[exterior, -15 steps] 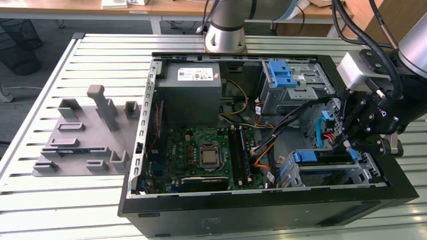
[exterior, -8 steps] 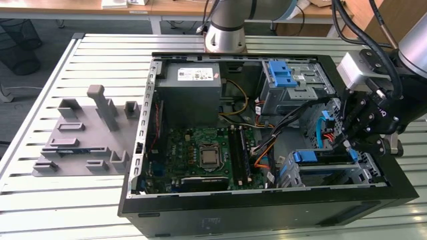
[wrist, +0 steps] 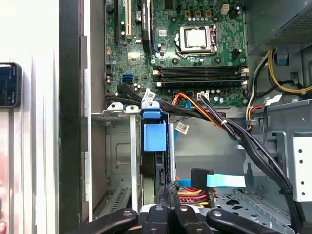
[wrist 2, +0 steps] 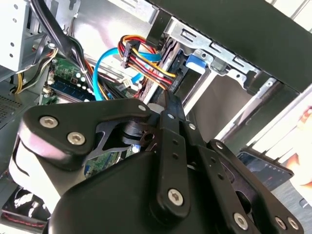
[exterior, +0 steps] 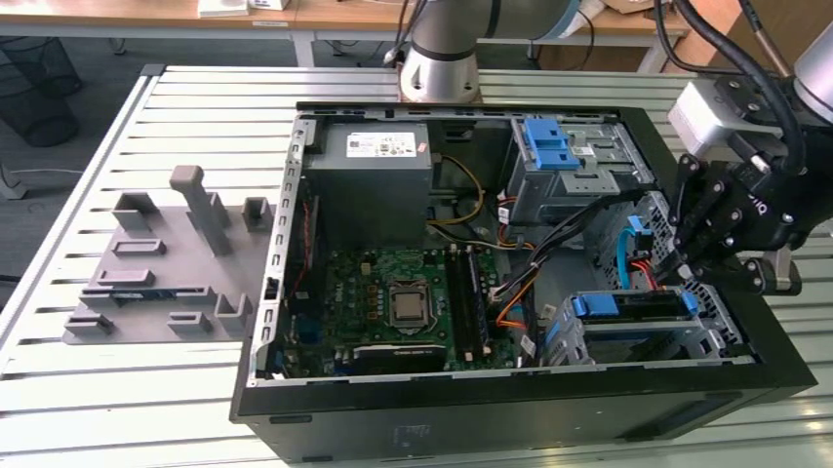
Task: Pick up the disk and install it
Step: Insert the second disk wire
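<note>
Pincer (exterior: 686, 276) tilted down, beside disk (exterior: 634, 307)

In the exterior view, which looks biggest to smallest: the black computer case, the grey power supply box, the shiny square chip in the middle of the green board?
1. Computer case, biggest by far.
2. Power supply box, inside the case.
3. Square chip on the green board, smallest.
</note>
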Available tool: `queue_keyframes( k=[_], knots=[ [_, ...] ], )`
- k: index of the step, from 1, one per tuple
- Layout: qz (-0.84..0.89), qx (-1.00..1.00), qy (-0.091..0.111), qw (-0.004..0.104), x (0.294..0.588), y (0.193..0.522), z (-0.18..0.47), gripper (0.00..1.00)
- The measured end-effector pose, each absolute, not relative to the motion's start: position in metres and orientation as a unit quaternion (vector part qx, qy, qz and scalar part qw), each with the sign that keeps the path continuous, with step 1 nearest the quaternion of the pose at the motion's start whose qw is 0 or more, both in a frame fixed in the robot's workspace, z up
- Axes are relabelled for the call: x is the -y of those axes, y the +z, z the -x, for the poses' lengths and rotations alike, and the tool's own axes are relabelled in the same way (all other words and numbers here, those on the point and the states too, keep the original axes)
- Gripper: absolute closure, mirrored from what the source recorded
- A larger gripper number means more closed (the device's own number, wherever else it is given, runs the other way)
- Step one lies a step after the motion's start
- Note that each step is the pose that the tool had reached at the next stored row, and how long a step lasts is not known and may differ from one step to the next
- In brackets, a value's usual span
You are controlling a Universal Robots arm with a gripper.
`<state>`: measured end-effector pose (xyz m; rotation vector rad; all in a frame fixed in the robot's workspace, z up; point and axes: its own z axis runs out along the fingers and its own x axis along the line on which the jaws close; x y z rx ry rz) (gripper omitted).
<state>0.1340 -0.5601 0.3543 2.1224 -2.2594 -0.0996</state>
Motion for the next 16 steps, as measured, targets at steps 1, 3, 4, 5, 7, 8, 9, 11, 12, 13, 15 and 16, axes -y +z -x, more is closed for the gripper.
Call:
queue_keyframes(
  k=[1,3,4,5,7,8,9,11,12,13,15,16],
  knots=[
    [-0.684,0.728,-0.032,0.020,0.560,0.356,-0.134,0.89],
    [-0.684,0.728,-0.032,0.020,0.560,0.357,-0.134,0.89],
    [-0.684,0.728,-0.032,0.019,0.560,0.357,-0.132,0.89],
    [-0.684,0.728,-0.030,0.018,0.560,0.357,-0.131,0.89],
    [-0.684,0.728,-0.026,0.014,0.560,0.357,-0.126,0.89],
    [-0.685,0.728,-0.024,0.012,0.560,0.357,-0.124,0.89],
    [-0.685,0.729,-0.023,0.010,0.560,0.357,-0.122,0.89],
    [-0.685,0.729,-0.020,0.007,0.560,0.357,-0.120,0.89],
    [-0.685,0.729,-0.019,0.006,0.560,0.357,-0.119,0.89],
    [-0.685,0.729,-0.018,0.005,0.560,0.357,-0.118,0.89],
    [-0.685,0.729,-0.016,0.003,0.560,0.358,-0.117,0.89],
    [-0.685,0.729,-0.016,0.003,0.560,0.359,-0.117,0.89]
  ],
)
